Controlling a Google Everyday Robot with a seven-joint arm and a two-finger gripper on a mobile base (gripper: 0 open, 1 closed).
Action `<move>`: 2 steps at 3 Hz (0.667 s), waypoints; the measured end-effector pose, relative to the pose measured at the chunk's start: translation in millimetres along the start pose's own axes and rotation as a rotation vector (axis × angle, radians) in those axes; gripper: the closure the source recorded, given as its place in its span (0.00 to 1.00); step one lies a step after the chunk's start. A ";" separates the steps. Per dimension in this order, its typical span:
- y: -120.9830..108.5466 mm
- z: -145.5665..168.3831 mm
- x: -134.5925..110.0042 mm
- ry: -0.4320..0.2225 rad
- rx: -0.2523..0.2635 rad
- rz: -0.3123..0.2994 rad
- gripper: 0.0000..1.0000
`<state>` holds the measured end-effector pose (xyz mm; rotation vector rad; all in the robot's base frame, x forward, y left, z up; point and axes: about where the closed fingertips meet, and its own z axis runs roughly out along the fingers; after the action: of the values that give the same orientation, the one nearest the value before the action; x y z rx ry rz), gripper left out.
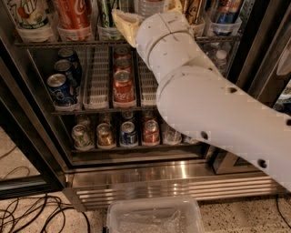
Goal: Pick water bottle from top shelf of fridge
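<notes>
The arm reaches up into the fridge (150,177). Its gripper (144,14) is at the top middle of the frame, right at the water bottle (151,5) that stands on the top shelf (50,43). The wrist hides most of the bottle, but the gripper has not closed on it yet. To my eye, what matters is a square hold on the ribbed body. The lift should then go straight up, clear of the front rail, before drawing back, so the tall drinks (72,16) alongside are not knocked.
</notes>
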<state>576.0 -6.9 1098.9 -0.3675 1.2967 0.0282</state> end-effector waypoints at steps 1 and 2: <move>-3.3 7.7 1.5 0.003 -0.005 -0.003 0.27; -8.4 13.2 9.3 0.016 0.000 0.016 0.27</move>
<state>592.8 -12.9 1095.2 -0.3579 1.3152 0.0395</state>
